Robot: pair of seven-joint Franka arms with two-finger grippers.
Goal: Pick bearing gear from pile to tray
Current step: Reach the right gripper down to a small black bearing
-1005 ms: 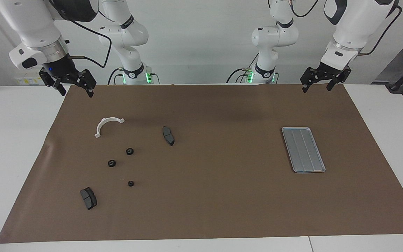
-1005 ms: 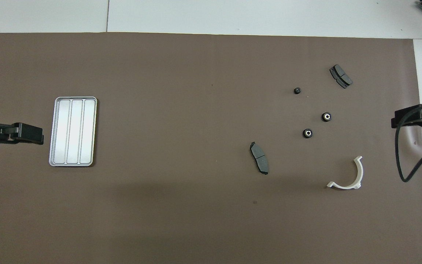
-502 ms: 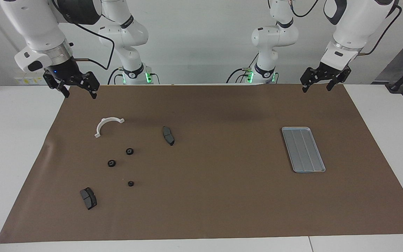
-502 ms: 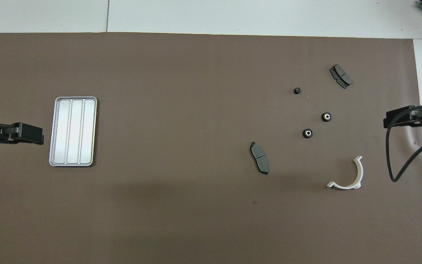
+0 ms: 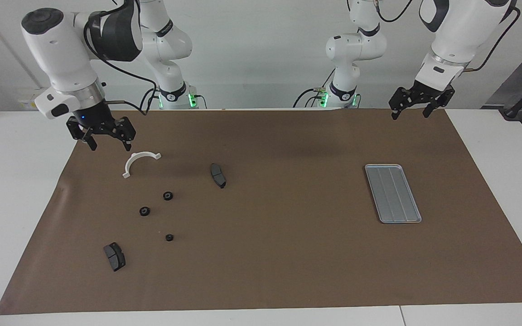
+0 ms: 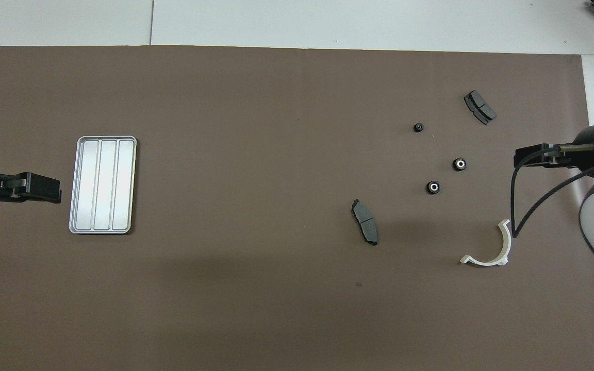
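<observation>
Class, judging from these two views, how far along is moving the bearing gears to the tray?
Done: nothing; the tray is bare. In hand: the right tool, open, hangs near the white bracket. Left: all three gears. The left tool waits, open.

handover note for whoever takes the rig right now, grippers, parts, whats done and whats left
Right gripper: open, empty, up in the air over the mat's edge beside the white bracket.
Left gripper: open, empty, waiting over the mat, at the tray's end of the table.
Parts: three small black gears lie loose on the mat at the right arm's end, with two dark brake pads among them.
Tray: at the left arm's end, nothing in it.
Done: nothing moved to the tray.
Left: pick the gears and set them in the tray.
</observation>
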